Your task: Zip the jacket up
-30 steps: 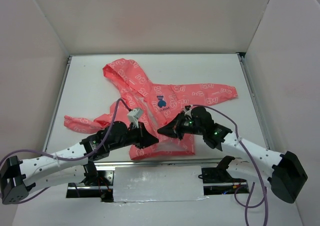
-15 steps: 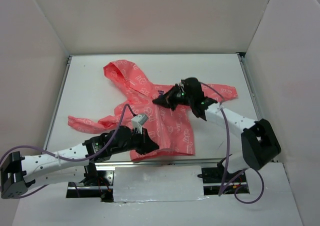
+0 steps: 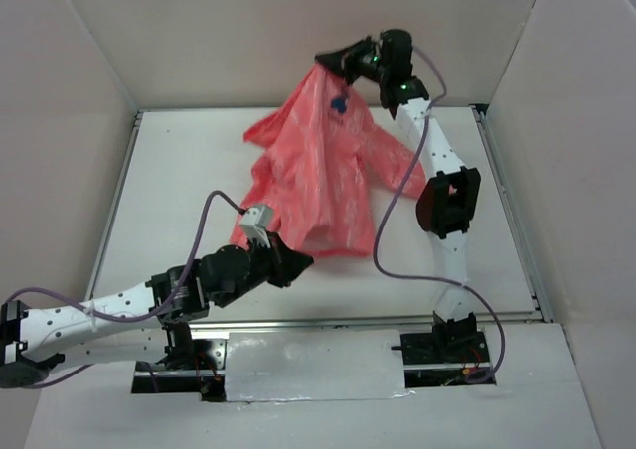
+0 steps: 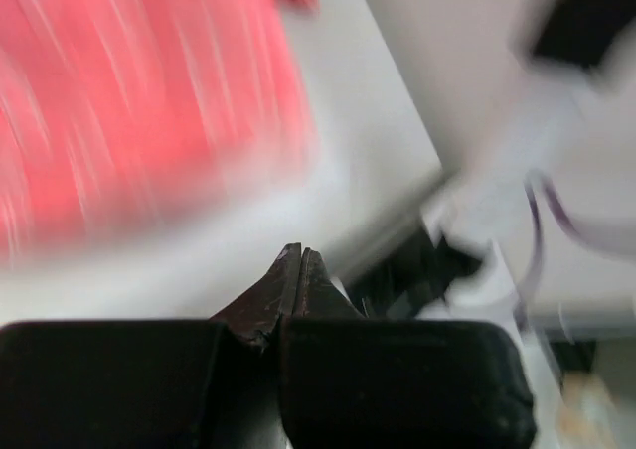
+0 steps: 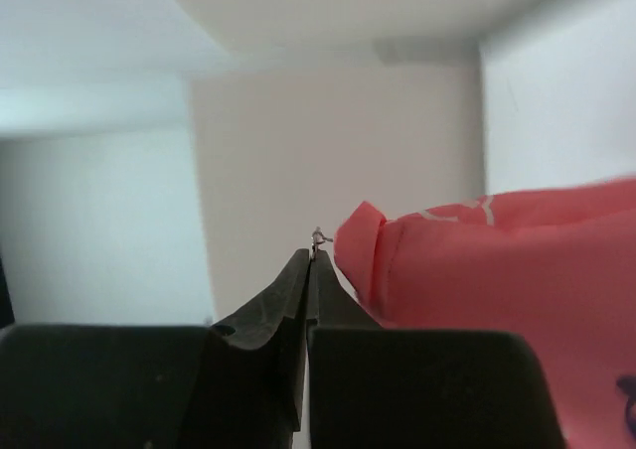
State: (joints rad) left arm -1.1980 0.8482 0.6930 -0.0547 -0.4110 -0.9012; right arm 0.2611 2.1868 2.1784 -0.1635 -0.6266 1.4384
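The coral-pink jacket [image 3: 318, 161] hangs stretched from high at the back down to the table; its blue emblem [image 3: 340, 99] sits near the top. My right gripper [image 3: 323, 60] is raised above the far table edge and is shut on a small metal zipper pull [image 5: 318, 236], with the jacket's [image 5: 497, 270] collar edge just to its right. My left gripper [image 3: 304, 261] hovers well above the table near the jacket's bottom hem. In the left wrist view its tips [image 4: 300, 253] are shut with nothing seen between them, and the blurred jacket [image 4: 129, 101] is above them, apart.
White walls [image 3: 89, 72] enclose the table on three sides. The right arm [image 3: 449, 201] stands tall on the right, and its purple cable [image 3: 383, 240] loops down beside the jacket. A silver-taped plate [image 3: 313, 365] lies between the arm bases at the near edge.
The right gripper has risen and swung toward the back wall, and the jacket has come up off the table with it. The left gripper has risen slightly, near the hem.
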